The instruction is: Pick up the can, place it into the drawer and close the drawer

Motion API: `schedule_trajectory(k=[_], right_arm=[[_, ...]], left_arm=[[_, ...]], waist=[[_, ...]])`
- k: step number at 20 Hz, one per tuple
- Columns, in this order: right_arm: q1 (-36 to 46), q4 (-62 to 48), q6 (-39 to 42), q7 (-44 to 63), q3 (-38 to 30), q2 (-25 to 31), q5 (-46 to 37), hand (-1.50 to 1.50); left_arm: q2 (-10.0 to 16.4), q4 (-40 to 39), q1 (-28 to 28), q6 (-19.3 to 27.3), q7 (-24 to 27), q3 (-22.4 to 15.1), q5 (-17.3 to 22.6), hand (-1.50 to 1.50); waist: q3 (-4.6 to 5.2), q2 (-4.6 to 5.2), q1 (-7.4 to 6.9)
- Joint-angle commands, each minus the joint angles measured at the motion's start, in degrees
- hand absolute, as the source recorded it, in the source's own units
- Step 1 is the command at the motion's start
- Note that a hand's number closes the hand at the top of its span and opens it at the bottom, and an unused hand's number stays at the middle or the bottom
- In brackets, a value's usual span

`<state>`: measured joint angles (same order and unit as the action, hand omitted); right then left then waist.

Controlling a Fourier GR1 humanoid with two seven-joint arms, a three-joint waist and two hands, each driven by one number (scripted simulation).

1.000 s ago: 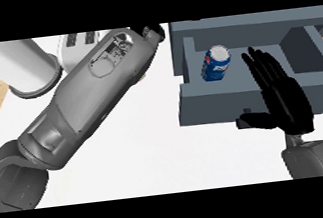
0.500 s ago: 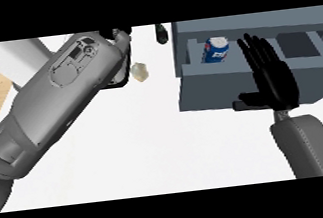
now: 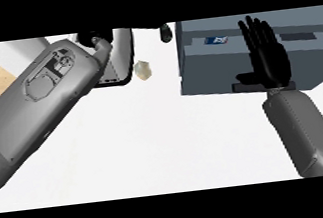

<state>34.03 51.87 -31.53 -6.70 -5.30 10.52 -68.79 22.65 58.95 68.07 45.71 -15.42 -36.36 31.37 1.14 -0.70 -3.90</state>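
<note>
Can [image 3: 216,39] in drawer [image 3: 205,76] at surface's [image 3: 160,136] far right edge: likely light, stiff, slick | your right hand [image 3: 271,63] fingers [image 3: 257,32] straight, together, flat on drawer front; push there.

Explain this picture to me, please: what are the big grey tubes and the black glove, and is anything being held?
This is a single view, taken from the robot's head and looking steeply down at a white kitchen counter. The grey tubes are the robot's two forearms, coming in from the lower edge. The black glove is its right hand. It is open, with straight fingers laid flat against the front of a grey drawer, and it holds nothing. In the narrow gap at the drawer's top a bit of blue label shows. That is the can, already inside. The left hand is near the top, mostly cut off by the picture's edge, so I cannot tell what it is doing. Near it a small beige object lies on the counter, too small to name.
</note>
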Motion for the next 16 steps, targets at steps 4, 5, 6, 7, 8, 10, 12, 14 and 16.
schedule_trajectory(k=[4, 5, 6, 7, 8, 10, 12, 14, 16], right_arm=[[9.0, -16.1, -7.5, 0.0, -3.1, -2.3, -0.8, -1.50], [10.5, -17.8, -7.5, 1.0, -3.7, -2.1, -1.2, -1.50], [13.3, -19.9, -7.5, 2.0, -4.4, -1.2, -1.7, -1.50], [12.6, -21.4, -10.6, 0.0, -4.8, -2.3, -0.7, -1.50], [16.1, -23.4, -9.3, 1.9, -4.6, -2.6, -2.0, -1.50], [16.9, -26.2, -11.5, -1.4, -6.8, -0.5, 0.2, -1.50], [22.5, -28.2, -7.8, 0.0, -6.8, 1.1, -0.5, -1.50], [22.8, -30.9, -12.0, 0.5, -7.1, 0.2, -1.5, -1.50], [26.0, -32.2, -10.1, 1.4, -7.8, 1.1, -1.3, -1.50]], left_arm=[[2.5, 6.2, -6.8, 0.2, -0.2, -1.0, -1.9, -1.50], [4.4, 8.8, -7.2, -1.1, -1.7, 0.1, -0.7, -1.50], [4.4, 8.4, -8.8, -0.9, -0.5, 0.8, -0.8, -1.50], [4.1, 9.8, -7.5, 0.9, -2.6, -0.6, -2.3, -1.50], [3.8, 7.8, -8.2, -0.9, -0.6, 1.0, -1.7, -1.50], [5.0, 11.5, -10.1, -0.4, -2.2, 0.1, -2.4, -1.50], [4.7, 12.1, -14.0, -0.2, 0.6, -0.1, -3.2, -1.50], [5.4, 13.6, -12.7, -0.4, -0.1, 1.1, -3.1, -1.50], [6.6, 13.7, -14.2, -1.8, 0.6, 1.5, -3.1, -1.50]], waist=[[-1.26, 1.57, -0.75], [-1.25, 1.46, -1.35], [-1.22, 1.64, -0.99], [-1.29, 1.49, -0.61], [-1.24, 1.79, -0.12], [-1.28, 1.70, -0.53], [-1.22, 1.80, -0.52], [-1.27, 2.16, -1.04], [-1.24, 2.35, -1.40]])
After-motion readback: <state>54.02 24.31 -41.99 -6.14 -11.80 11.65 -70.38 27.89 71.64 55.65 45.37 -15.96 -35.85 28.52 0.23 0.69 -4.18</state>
